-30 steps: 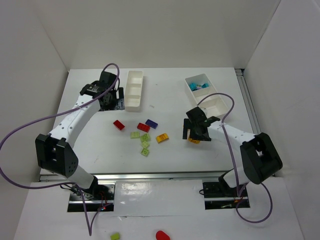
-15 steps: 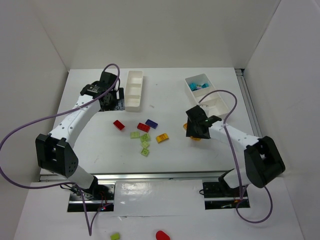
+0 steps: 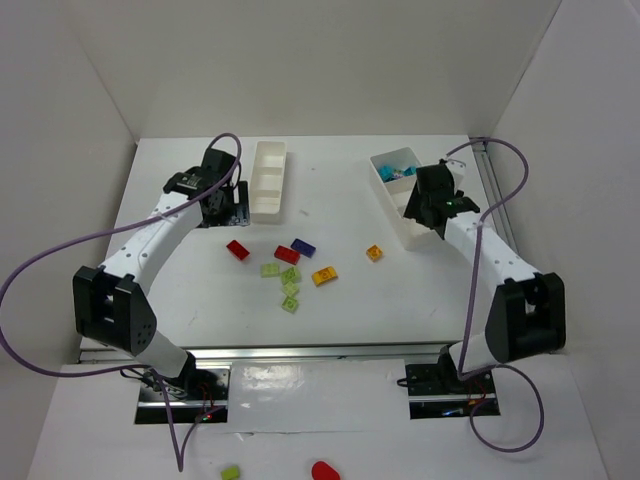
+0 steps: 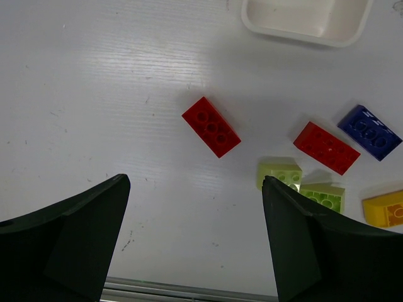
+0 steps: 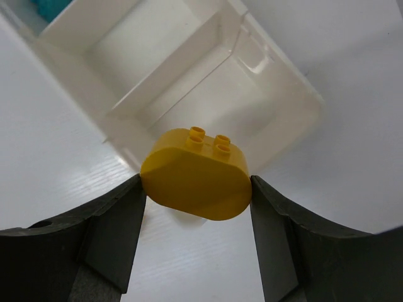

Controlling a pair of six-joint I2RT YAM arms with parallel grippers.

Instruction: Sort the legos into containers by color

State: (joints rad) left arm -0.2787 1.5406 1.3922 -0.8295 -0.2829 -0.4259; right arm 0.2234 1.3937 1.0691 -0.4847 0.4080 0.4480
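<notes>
My right gripper (image 3: 427,205) is shut on a yellow rounded lego (image 5: 195,173) and holds it above the near end of the right white tray (image 3: 398,215); in the right wrist view the lego hangs just before the tray's end compartment (image 5: 252,119). Cyan legos (image 3: 399,173) lie in that tray's far compartment. My left gripper (image 3: 222,200) is open and empty beside the left white tray (image 3: 268,190). In the left wrist view its jaws stand wide apart above the table, near a red lego (image 4: 211,126).
Loose on the table's middle: two red legos (image 3: 237,249) (image 3: 287,254), a dark blue one (image 3: 303,246), several light green ones (image 3: 289,289), a yellow-orange one (image 3: 324,276) and a small orange one (image 3: 374,253). White walls stand around the table.
My right arm has carried the yellow lego from the table's middle up and right to the right tray. The small orange lego it covered now shows. The left arm has hardly moved.
</notes>
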